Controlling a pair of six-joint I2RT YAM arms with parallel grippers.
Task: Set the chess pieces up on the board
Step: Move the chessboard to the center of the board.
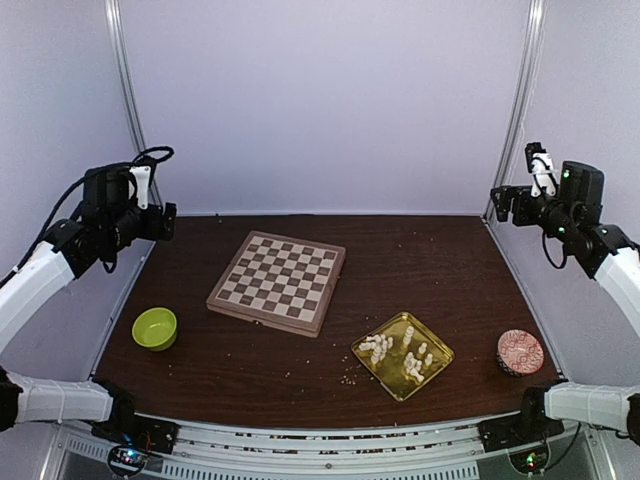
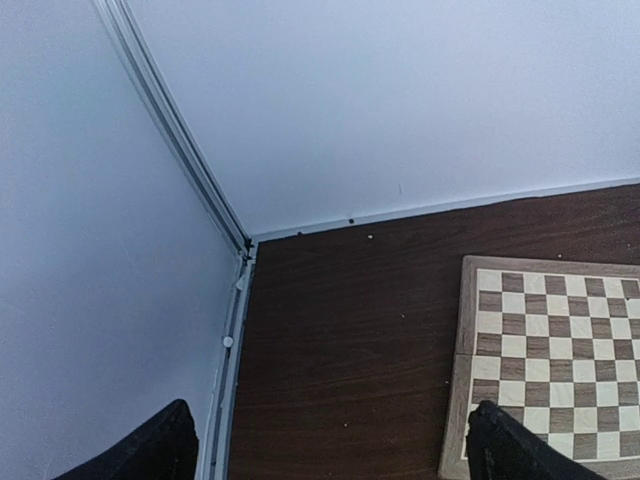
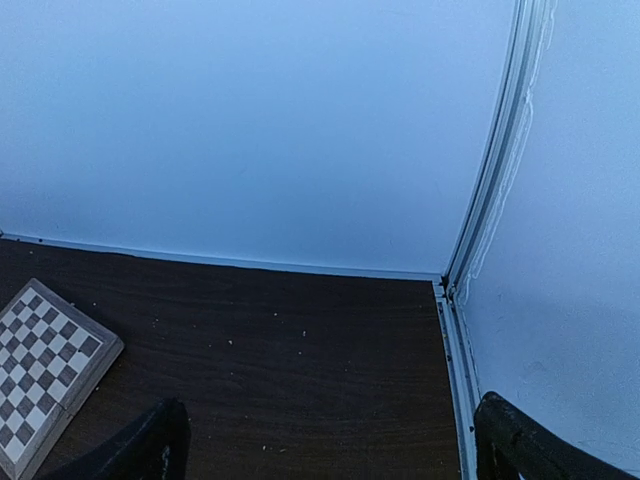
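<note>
From above, the chess pieces [image 1: 402,352] lay heaped in the gold tray [image 1: 430,334], front-right of the bare board [image 1: 278,281]; the right gripper [image 1: 503,204], raised at the far right corner, was nearer them than the left gripper [image 1: 163,221]. At the left wrist, spread jaws framed dark tabletop [image 2: 340,340], board lower right. At the right wrist, jaws likewise spread, board lower left, pieces unseen.

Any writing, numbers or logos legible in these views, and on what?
No text can be read in any view.
board: plain tan border, no rank or file marks visible.
pink round disc: a fine pattern, too small to tell whether it holds any text.
</note>
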